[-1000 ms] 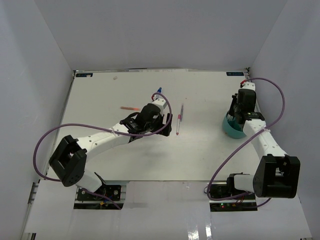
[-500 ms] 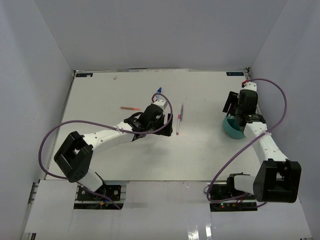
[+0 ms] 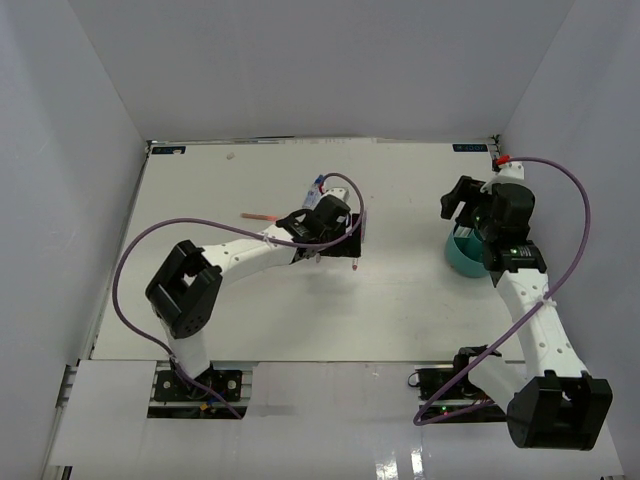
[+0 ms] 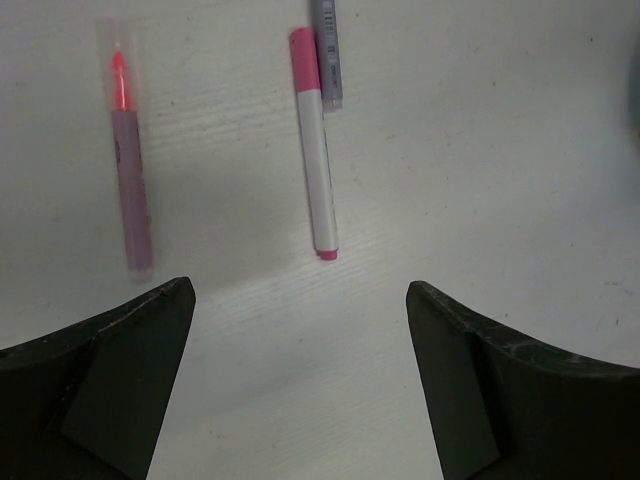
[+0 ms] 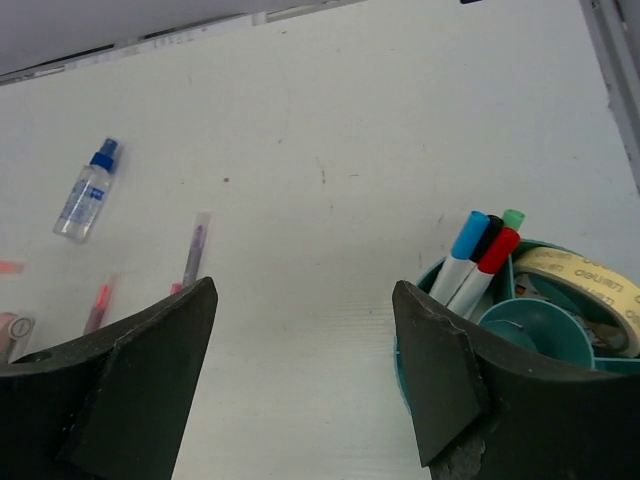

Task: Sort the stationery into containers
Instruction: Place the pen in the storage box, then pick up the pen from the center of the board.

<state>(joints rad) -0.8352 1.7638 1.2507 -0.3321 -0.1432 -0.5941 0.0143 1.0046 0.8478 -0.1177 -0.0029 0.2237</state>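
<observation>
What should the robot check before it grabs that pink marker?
1. Left hand open and empty: ok.
2. Pink marker lined up ahead of the gap between the fingers: ok.
3. Marker free of neighbours: not ok, a grey pen lies against its cap.
4. Right hand open and empty: ok.
5. Room left in the bowl for another marker: cannot tell.

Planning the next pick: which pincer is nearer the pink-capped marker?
Left. The left pincer is open right at the pink-capped marker, which lies just ahead of its fingers. The right pincer is well off to the side, by the teal organiser.
</observation>
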